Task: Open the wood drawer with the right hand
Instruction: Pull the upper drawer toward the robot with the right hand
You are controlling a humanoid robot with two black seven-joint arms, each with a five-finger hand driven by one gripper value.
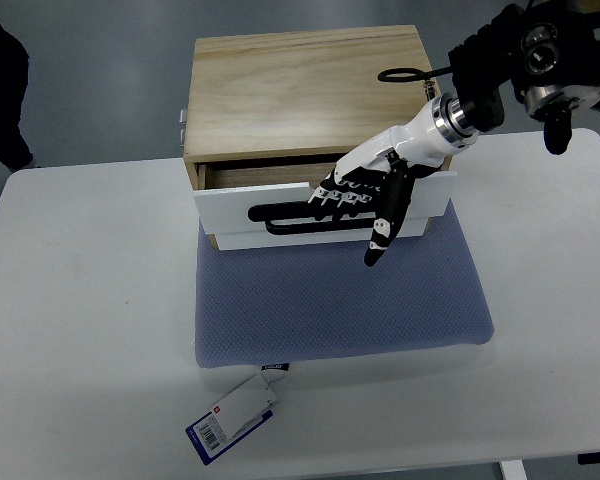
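A light wood box [305, 95] stands on a blue-grey mat [340, 300]. Its drawer has a white front [230, 212] with a long dark handle slot [290, 215]. The drawer is pulled out a little, showing a gap behind the front. My right hand [355, 200] reaches in from the upper right. Its fingers [338, 195] are hooked into the handle slot. The thumb [380, 240] points down over the white front. The left hand does not show.
The mat lies on a white table [80, 320]. A white and blue tag [235, 415] lies at the mat's front edge. A dark shape [0, 90] stands at the far left beyond the table.
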